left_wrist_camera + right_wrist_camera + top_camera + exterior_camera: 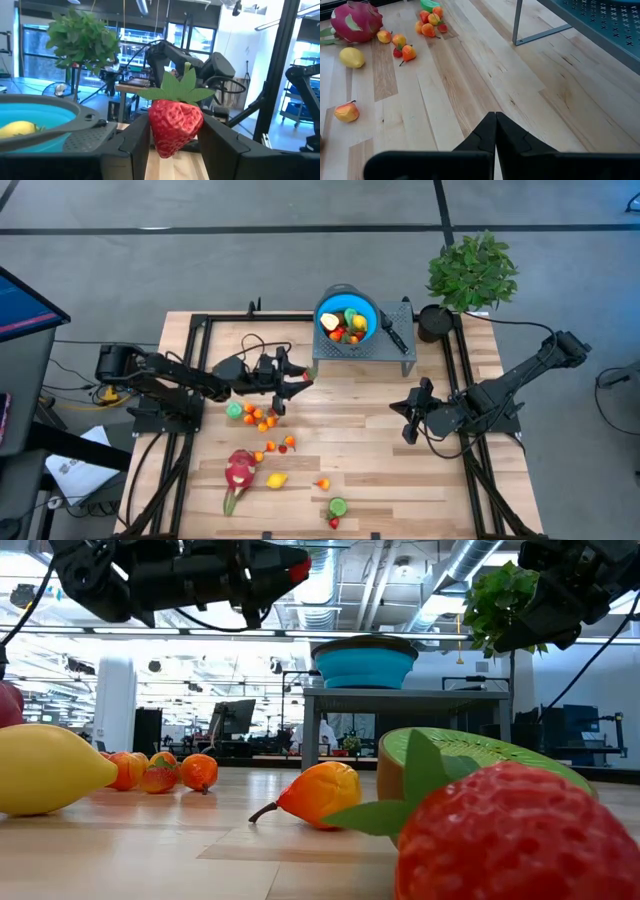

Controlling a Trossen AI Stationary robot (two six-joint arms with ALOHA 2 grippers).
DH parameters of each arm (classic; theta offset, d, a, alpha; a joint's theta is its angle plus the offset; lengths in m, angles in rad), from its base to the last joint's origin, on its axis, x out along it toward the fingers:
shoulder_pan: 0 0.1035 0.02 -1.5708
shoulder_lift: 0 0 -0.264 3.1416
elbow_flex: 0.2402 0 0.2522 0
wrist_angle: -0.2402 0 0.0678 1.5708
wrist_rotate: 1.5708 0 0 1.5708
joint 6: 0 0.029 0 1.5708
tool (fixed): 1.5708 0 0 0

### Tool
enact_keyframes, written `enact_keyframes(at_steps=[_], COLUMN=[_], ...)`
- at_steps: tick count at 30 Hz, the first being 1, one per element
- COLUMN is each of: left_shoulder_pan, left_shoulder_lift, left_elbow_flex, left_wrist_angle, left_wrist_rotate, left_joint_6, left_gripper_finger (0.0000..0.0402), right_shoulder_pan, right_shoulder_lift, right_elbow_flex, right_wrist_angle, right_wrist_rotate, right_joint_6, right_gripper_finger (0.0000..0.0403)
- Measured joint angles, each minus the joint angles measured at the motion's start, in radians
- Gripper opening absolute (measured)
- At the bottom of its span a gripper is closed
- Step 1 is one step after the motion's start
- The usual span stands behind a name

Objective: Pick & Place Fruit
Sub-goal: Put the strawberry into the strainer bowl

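Note:
A red toy strawberry (175, 125) with a green leaf cap hangs in the air, held by my left gripper (300, 377) left of the blue bowl (347, 320). The bowl holds several fruits and stands on a grey perforated stand (400, 352). Small orange, red and yellow fruits (262, 418) lie on the wooden table below. A pink dragon fruit (240, 470) and a lemon (276, 480) lie nearer the front. A kiwi half (337, 506) and another strawberry (510, 840) rest at the front edge. My right gripper (408, 415) is shut and hovers at the right, touching nothing. My left gripper pinches the strawberry by its two sides (156, 132) between its two fingers (135, 145). In the low view the fruit (298, 568) shows only at the fingers' free ends. The fingers lie about level, pointing toward the table's right. The strawberry sits upright, leaf cap up, lifted clear of the table.
A black-handled knife (392, 332) lies on the stand beside the bowl. A potted green plant (472, 272) stands at the far right corner. Black frame rails (190, 340) border the table. Bare wood (360, 440) stretches between the two arms.

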Motion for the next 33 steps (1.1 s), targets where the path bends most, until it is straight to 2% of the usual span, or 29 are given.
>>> enact_keyframes(at_steps=[13,22,33], left_shoulder_pan=[0.0,0.026,0.081], left_shoulder_lift=[0.0,0.001,0.001], left_elbow_flex=[0.027,0.145,0.269], left_wrist_angle=[-0.011,-0.167,-0.276], left_wrist_rotate=[-0.027,-0.026,-0.026], left_joint_6=[0.001,0.001,0.002], left_gripper_finger=[0.0141,0.0141,0.0141], right_shoulder_pan=[0.0,0.0,0.0], right_shoulder_lift=[0.0,0.0,0.0], right_elbow_flex=[0.0,0.0,0.0], right_wrist_angle=[-0.001,-0.001,-0.001], right_wrist_rotate=[0.001,0.001,0.001], right_joint_6=[-0.003,-0.008,-0.011], right_gripper_finger=[0.0,0.0,0.0])
